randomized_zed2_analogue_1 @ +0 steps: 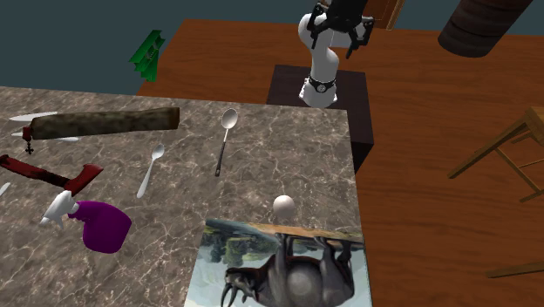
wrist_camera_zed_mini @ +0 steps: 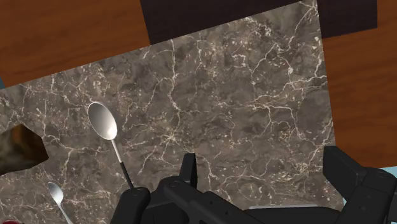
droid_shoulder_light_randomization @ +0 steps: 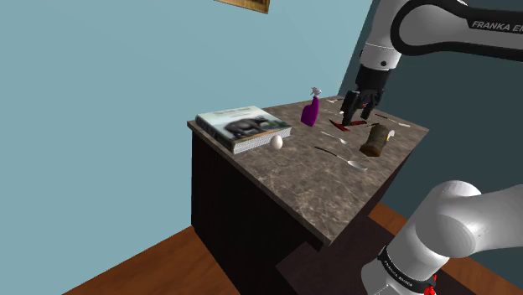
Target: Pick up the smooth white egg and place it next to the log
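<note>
The white egg (droid_shoulder_light_randomization: 276,142) (randomized_zed2_analogue_1: 283,206) rests on the marble tabletop (droid_shoulder_light_randomization: 293,180), touching nothing but close against the edge of a book (droid_shoulder_light_randomization: 243,126) (randomized_zed2_analogue_1: 288,266). The brown log (droid_shoulder_light_randomization: 377,139) (randomized_zed2_analogue_1: 105,123) (wrist_camera_zed_mini: 19,149) lies on its side near the table's far corner. My gripper (droid_shoulder_light_randomization: 356,109) (wrist_camera_zed_mini: 245,197) hangs open high above my side of the table, well away from the egg. Its fingers (wrist_camera_zed_mini: 130,203) stand apart with nothing between them.
Two spoons (droid_shoulder_light_randomization: 335,155) (randomized_zed2_analogue_1: 225,135) (wrist_camera_zed_mini: 105,124) lie between the egg and the log. A red-handled tool (droid_shoulder_light_randomization: 344,126) (randomized_zed2_analogue_1: 52,174) lies beside the log. The arm's dark stand (randomized_zed2_analogue_1: 323,96) sits against the table. A wooden chair (randomized_zed2_analogue_1: 514,157) stands on the floor.
</note>
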Controlling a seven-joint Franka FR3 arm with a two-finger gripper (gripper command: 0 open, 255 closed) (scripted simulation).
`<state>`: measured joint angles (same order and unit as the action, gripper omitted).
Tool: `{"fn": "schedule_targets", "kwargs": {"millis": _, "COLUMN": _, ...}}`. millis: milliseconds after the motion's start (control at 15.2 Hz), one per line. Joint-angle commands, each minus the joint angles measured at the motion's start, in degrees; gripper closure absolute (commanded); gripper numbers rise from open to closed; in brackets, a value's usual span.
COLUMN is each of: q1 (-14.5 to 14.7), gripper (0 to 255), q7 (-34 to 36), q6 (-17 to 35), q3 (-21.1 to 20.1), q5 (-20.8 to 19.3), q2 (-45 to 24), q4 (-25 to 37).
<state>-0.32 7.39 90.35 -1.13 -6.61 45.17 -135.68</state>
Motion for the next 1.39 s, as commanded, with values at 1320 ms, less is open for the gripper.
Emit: {"fn": "schedule_targets", "kwargs": {"millis": 1320, "q1": -2.5, "gripper": 0, "q7": -1.7, "q6": 18.2, "q3": 7.2, "q5": 9.0, "q2": -45.8, "q4": 22.1}}
